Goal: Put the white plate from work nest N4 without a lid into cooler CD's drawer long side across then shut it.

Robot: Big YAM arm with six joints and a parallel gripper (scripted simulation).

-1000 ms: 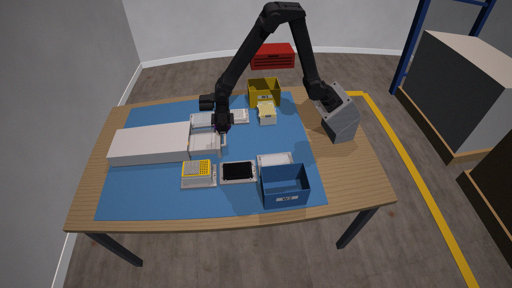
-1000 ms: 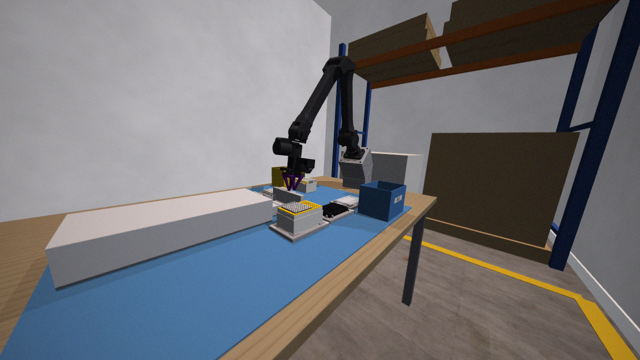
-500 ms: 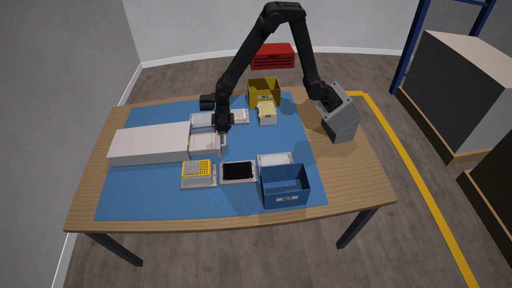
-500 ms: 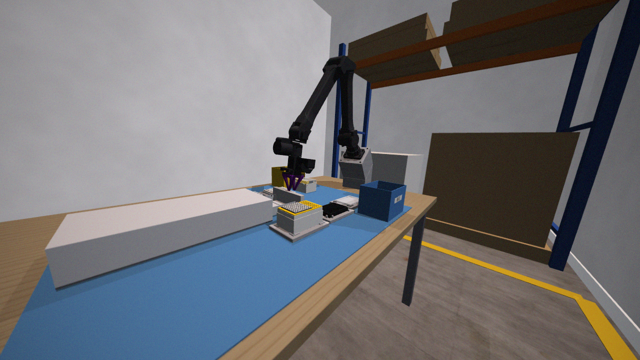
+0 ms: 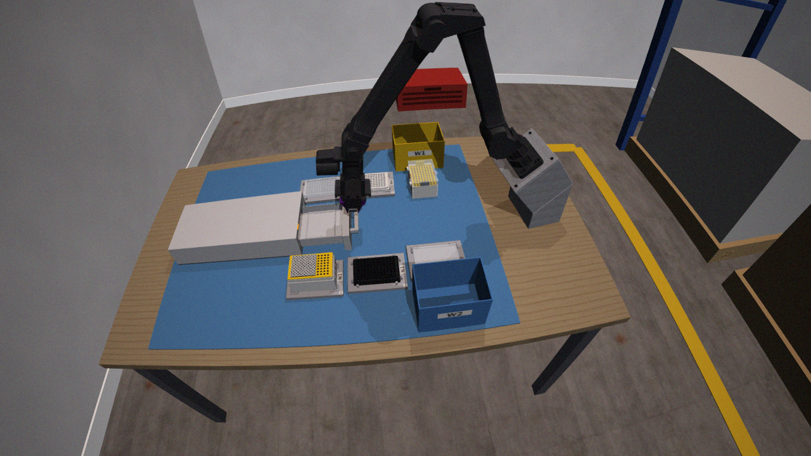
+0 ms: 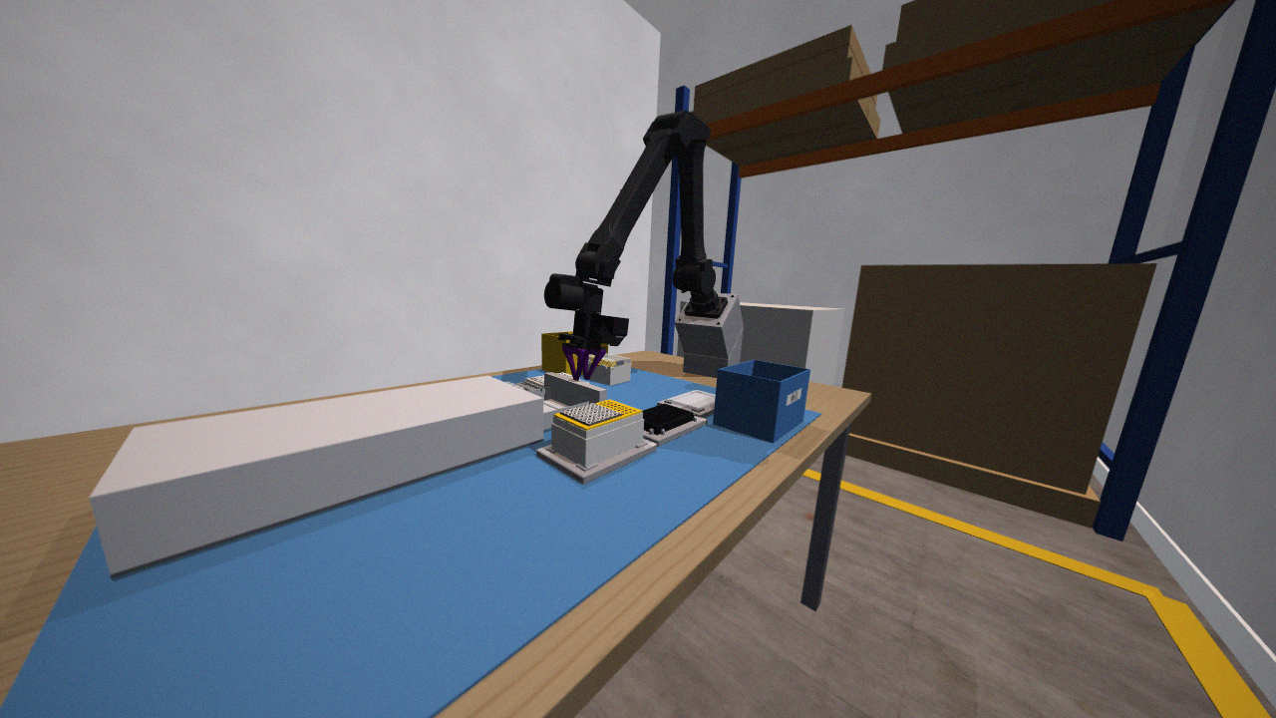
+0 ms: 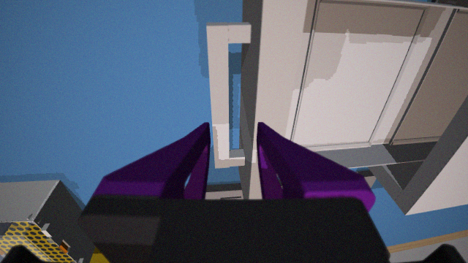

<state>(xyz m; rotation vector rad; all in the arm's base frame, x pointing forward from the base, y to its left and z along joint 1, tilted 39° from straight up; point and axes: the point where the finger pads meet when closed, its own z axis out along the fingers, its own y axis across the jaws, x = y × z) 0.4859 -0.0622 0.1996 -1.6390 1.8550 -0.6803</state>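
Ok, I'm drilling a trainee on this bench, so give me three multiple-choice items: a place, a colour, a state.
1. Where is the purple-fingered gripper? A over the pale bar handle; B inside the blue bin; C over the black well plate.
2. What colour is the open bin labelled W1? A red; B yellow; C green.
3. The grey cooler's drawer is: A shut; B open, holding a plate; C open, empty.
Key: 1A, its fingers straddle the handle's end; 2B, its walls are yellow; 3C, its ribbed floor shows bare.
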